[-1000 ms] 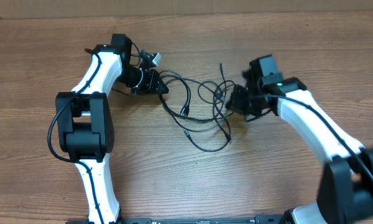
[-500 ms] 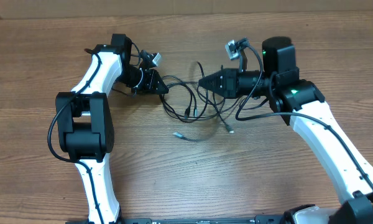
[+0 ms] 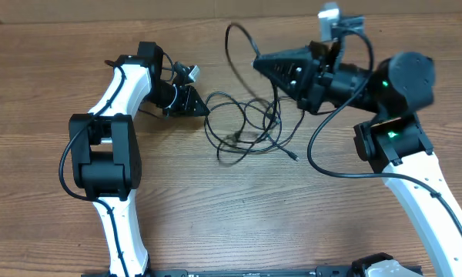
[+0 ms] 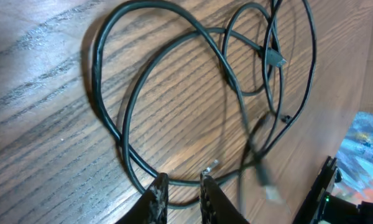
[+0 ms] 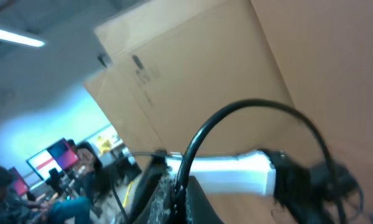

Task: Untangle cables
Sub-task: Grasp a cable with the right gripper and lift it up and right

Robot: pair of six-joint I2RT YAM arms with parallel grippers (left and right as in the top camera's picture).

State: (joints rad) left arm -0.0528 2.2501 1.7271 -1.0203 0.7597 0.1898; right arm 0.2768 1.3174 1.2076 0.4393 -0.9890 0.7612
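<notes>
The cables (image 3: 246, 127) are thin black cords in loose tangled loops on the wooden table, mid-frame in the overhead view. My left gripper (image 3: 202, 108) sits at the tangle's left edge, low on the table. In the left wrist view its jaws (image 4: 179, 186) are slightly open above a black cable (image 4: 174, 124), with the loops spread beyond. My right gripper (image 3: 260, 64) is raised above the table and tilted, shut on a cable (image 5: 236, 118) that arcs up from its jaws (image 5: 177, 186). That strand (image 3: 235, 46) curves up and back down toward the pile.
The thick black wires (image 3: 323, 154) of the right arm hang in a loop beside the tangle. A cardboard wall (image 3: 215, 9) runs along the table's far edge. The left arm's base (image 3: 166, 271) stands at the left.
My right gripper has risen and swung up and left with a cable, pulling one strand into a high arc. The pile has shifted and tightened. The left gripper has not moved.
</notes>
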